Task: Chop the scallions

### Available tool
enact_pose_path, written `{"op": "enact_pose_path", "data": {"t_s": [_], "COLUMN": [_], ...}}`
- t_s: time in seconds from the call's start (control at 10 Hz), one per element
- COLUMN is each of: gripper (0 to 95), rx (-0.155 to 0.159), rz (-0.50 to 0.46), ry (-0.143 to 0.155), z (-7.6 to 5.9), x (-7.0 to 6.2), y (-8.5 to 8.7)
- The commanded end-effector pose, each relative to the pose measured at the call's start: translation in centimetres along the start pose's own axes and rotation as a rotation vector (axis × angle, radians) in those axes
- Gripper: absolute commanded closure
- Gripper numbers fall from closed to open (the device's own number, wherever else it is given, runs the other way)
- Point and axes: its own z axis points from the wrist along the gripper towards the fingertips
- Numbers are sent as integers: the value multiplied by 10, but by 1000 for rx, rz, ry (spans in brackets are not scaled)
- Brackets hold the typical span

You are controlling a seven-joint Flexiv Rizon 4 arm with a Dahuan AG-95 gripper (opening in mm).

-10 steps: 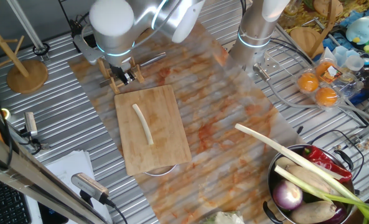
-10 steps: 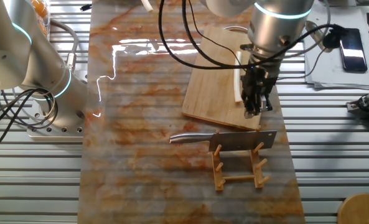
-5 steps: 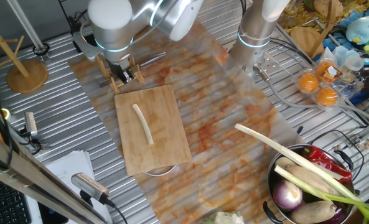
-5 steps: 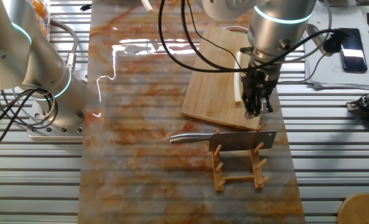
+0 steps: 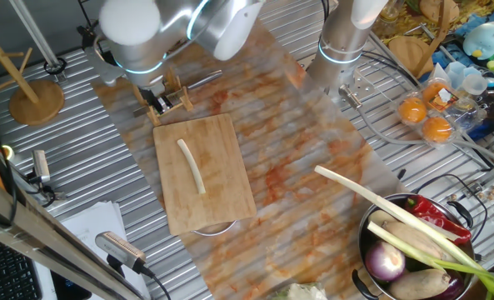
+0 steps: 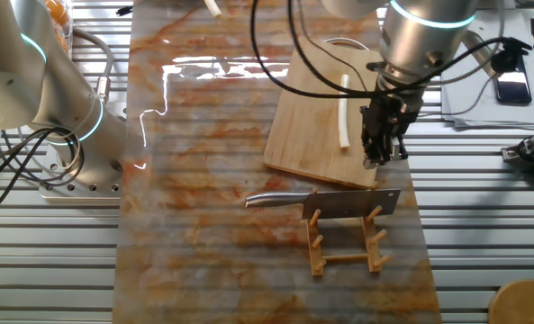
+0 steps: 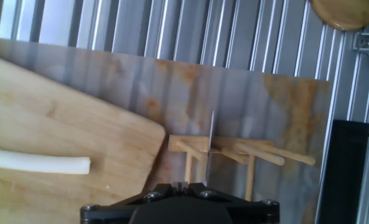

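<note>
On a stained mat (image 6: 212, 162), the gripper (image 6: 383, 155), jaws closed, hovers above the racked knife (image 6: 325, 203); a misjudged grab could topple the rack (image 6: 343, 245) before the scallions (image 6: 344, 111) are cut.

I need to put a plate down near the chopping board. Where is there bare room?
The mat is bare between the board and the pot. On the board, bare wood flanks the scallion. The knife rack end is crowded, with the gripper above.
</note>
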Motion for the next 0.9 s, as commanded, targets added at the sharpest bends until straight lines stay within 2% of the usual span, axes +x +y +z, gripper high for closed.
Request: {"op": "enact_pose_path", "data": {"t_s": [0.1, 0.2, 0.3, 0.5, 0.6, 0.9], "gripper": [950, 950, 760, 760, 760, 760], "rx": [-1, 5, 5, 6, 7, 8], "rz": [6, 16, 11, 18, 16, 9], "ry": [-15, -17, -20, -20, -52, -57], "z": [-2, 5, 15, 25, 30, 31], "x": [6, 9, 12, 19, 24, 27], "y": [-5, -11, -17, -19, -18, -18]}}
